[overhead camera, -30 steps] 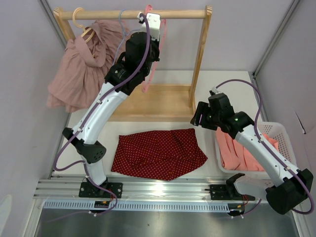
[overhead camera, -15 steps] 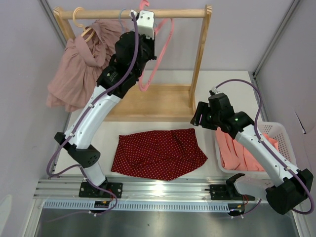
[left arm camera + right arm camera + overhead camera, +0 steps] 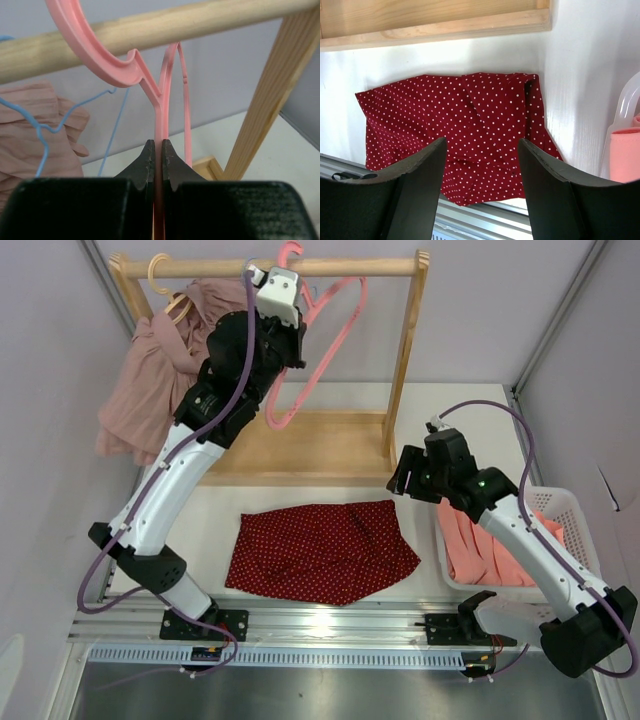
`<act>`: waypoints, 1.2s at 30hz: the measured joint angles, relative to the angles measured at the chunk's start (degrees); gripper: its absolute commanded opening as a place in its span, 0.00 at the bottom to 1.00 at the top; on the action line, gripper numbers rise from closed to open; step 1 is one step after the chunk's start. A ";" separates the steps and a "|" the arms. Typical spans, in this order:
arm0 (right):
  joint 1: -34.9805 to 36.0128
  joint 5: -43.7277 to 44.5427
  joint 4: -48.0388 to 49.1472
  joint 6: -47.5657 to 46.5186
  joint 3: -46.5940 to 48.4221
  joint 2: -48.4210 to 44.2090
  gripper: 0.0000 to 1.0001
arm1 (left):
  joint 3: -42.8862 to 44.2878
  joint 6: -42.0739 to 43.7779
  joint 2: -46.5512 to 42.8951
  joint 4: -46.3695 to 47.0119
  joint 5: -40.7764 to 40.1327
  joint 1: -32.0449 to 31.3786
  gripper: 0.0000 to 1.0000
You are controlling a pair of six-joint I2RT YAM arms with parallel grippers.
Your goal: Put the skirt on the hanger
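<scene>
The red polka-dot skirt (image 3: 320, 552) lies flat on the white table, also in the right wrist view (image 3: 455, 125). The pink hanger (image 3: 318, 345) is lifted off the wooden rail (image 3: 370, 268) and swings out to the right. My left gripper (image 3: 283, 302) is shut on one of the hanger's arms just under the hook; the left wrist view shows the pink hanger (image 3: 161, 115) between the closed fingertips (image 3: 148, 155). My right gripper (image 3: 402, 476) is open and empty, hovering above the skirt's right end; in its wrist view (image 3: 482, 145) the jaws stand wide apart.
A pink garment (image 3: 160, 380) hangs on a tan hanger (image 3: 160, 275) at the rail's left. A thin blue wire hanger (image 3: 50, 125) hangs beside the pink one. The rack's wooden base (image 3: 320, 445) lies behind the skirt. A white basket (image 3: 570, 515) with pink cloth stands right.
My left arm has risen and shifted left with the pink hanger, lifting its hook up at the rail; the hanger body has swung out to the right. The right arm stayed nearly still.
</scene>
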 measured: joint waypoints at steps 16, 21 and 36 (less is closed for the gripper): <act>-0.55 0.00 0.00 -0.39 0.00 -0.66 0.65 | -20.17 1.90 -13.77 3.41 14.08 0.52 0.00; -0.76 0.00 -0.17 -0.63 0.00 -2.27 0.65 | -29.14 1.66 -20.37 5.95 19.26 0.59 0.00; -0.09 0.15 -4.83 -1.36 0.26 -8.22 0.64 | -69.26 -9.64 -42.42 15.50 33.46 0.63 0.00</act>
